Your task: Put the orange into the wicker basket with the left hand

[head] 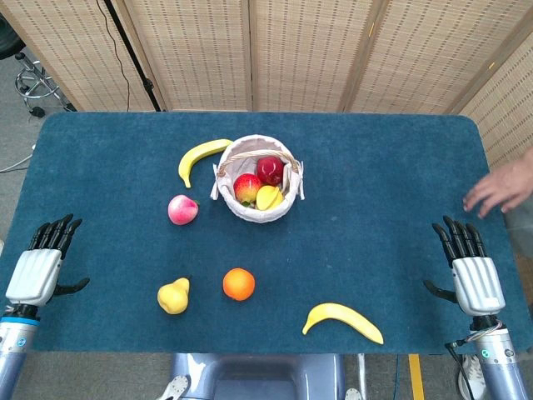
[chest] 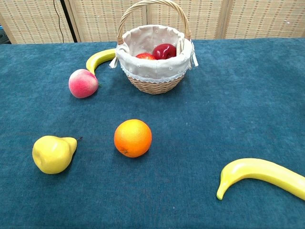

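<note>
The orange (head: 239,284) (chest: 133,138) lies on the blue table near the front, between a yellow pear and a banana. The wicker basket (head: 231,162) (chest: 153,84), lined with white cloth, stands behind it near the table's middle and holds two red apples and a yellow fruit. My left hand (head: 40,265) hovers above the table's left edge, fingers spread, holding nothing, well left of the orange. My right hand (head: 470,267) hovers the same way at the right edge. Neither hand shows in the chest view.
A yellow pear (head: 173,296) (chest: 52,153) sits left of the orange. A peach (head: 182,209) (chest: 83,83) and a banana (head: 200,157) lie left of the basket. Another banana (head: 343,319) (chest: 264,174) lies front right. A person's hand (head: 503,188) touches the table's right edge.
</note>
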